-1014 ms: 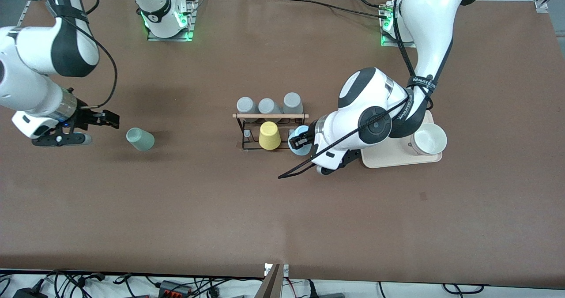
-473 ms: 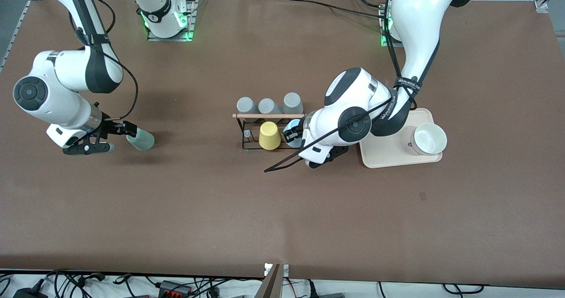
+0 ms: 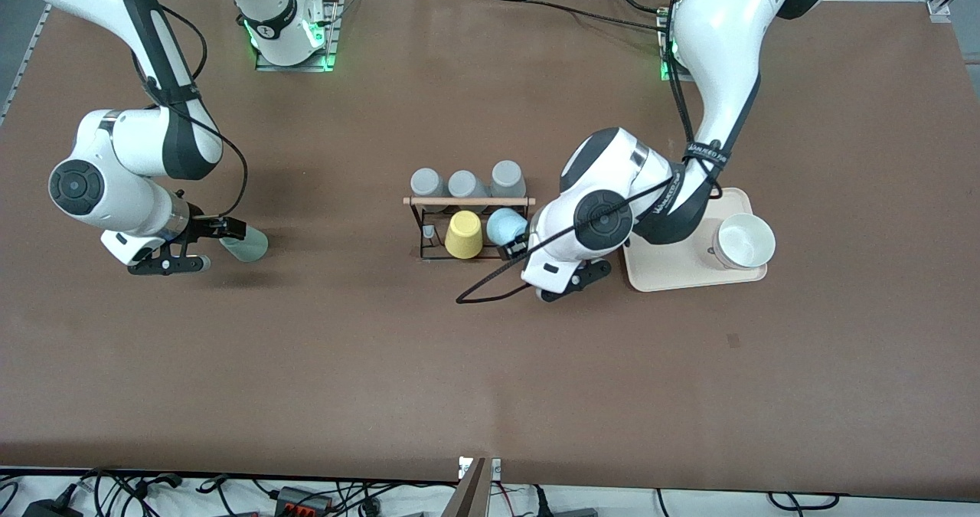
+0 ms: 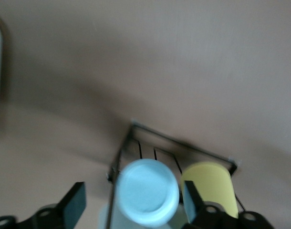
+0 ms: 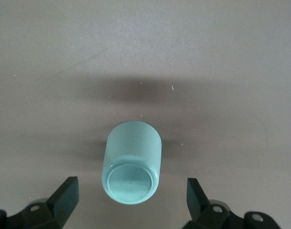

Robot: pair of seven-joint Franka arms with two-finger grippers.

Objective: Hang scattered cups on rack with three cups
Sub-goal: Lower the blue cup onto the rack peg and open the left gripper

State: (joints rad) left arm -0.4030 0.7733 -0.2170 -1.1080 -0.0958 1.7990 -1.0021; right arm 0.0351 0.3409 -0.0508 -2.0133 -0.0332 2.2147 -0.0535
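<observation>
Front view: the black wire rack point(image 3: 467, 230) sits mid-bench under its wooden rod point(image 3: 468, 201), with three grey cups point(image 3: 465, 183) along the rod and a yellow cup point(image 3: 464, 235) inverted on a peg nearer the camera. The light blue cup point(image 3: 504, 227) rests mouth-down beside the yellow one, likely just seated on its peg. The left tool point(image 3: 514, 247) is at that cup toward the left arm's end. A cream tray point(image 3: 674, 276) carries a white bowl point(image 3: 743, 241). The sage-green cup point(image 3: 246, 246) stands mouth-down toward the right arm's end, with the right tool point(image 3: 222, 235) at its base end.

Left wrist view: fingers point(image 4: 73, 204) spread clear of the blue cup's base, grip released.

Right wrist view: fingers point(image 5: 65, 194) wide apart flanking the green cup, not yet touching; lined up for a sideways pinch.
</observation>
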